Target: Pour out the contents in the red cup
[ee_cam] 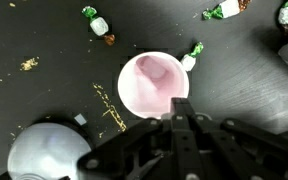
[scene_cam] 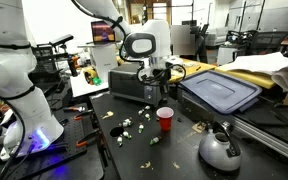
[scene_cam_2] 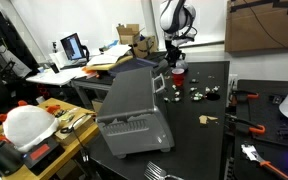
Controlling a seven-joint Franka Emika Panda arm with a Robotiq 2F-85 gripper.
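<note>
Red cup [scene_cam: 165, 119] upright on black table [scene_cam: 174, 152], end effector [scene_cam: 157, 93] above

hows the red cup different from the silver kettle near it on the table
Colour: the red cup is red plastic with a pale inside; the kettle is silvery metal. Size: the cup is smaller, the kettle wider and bulkier. Shape: the cup is tapered and open-topped; the kettle is a rounded dome with a dark handle on top. Both stand upright on the black table.
</note>
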